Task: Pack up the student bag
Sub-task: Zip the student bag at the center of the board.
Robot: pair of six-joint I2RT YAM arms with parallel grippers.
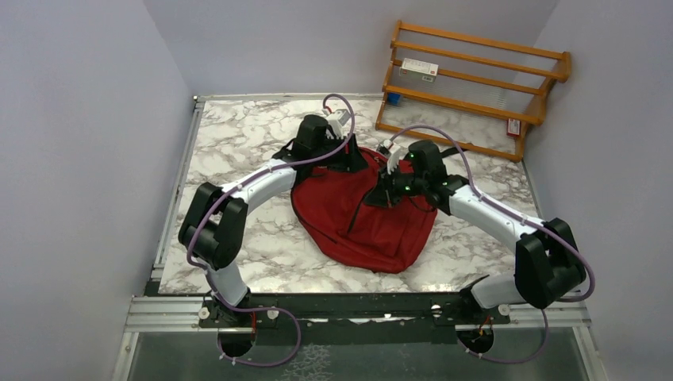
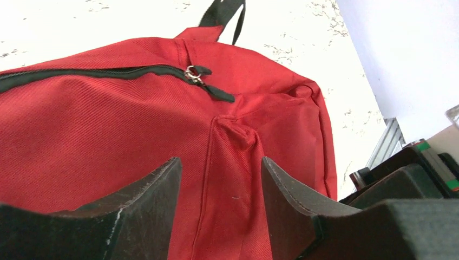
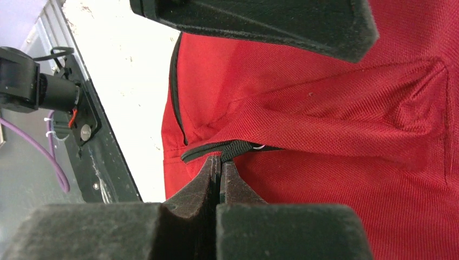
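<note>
Near edge: a dark metal rail [image 1: 357, 305] is running along the front of the worktop [image 1: 238, 262], and both arm bases are sitting on it.
Arms: the two are bowing outward from their bases and then reaching in toward the far end of the bag, one from each side.
Student bag [image 1: 357, 218]: it is lying flat in the middle of the marble worktop between the arms. The dark-red fabric is facing up and the rounded end is pointing toward the near edge.
Left claw [image 2: 220, 162]: it is hanging over the far-left end of the bag. Its fingers [image 2: 146, 206] are standing well apart, about half open, straddling a raised seam fold of red fabric. It is gripping nothing.
Zipper [image 2: 81, 73]: a black zipper is running across the fabric beyond the left claw, ending at a metal pull ring [image 2: 192, 73] with a black tab.
Strap [image 2: 222, 11]: a black strap is trailing off the bag's far end onto the marble.
Right claw [image 3: 218, 160]: it is bearing on the far-right part of the bag with its fingers pressed tight together. The tips are touching a black zipper edge under a fold of red cloth. I cannot tell whether anything is pinched between them.
Far right corner: a wooden rack [image 1: 476, 79] is standing against the wall, with a small white box [image 1: 419, 70] resting on one rung.
</note>
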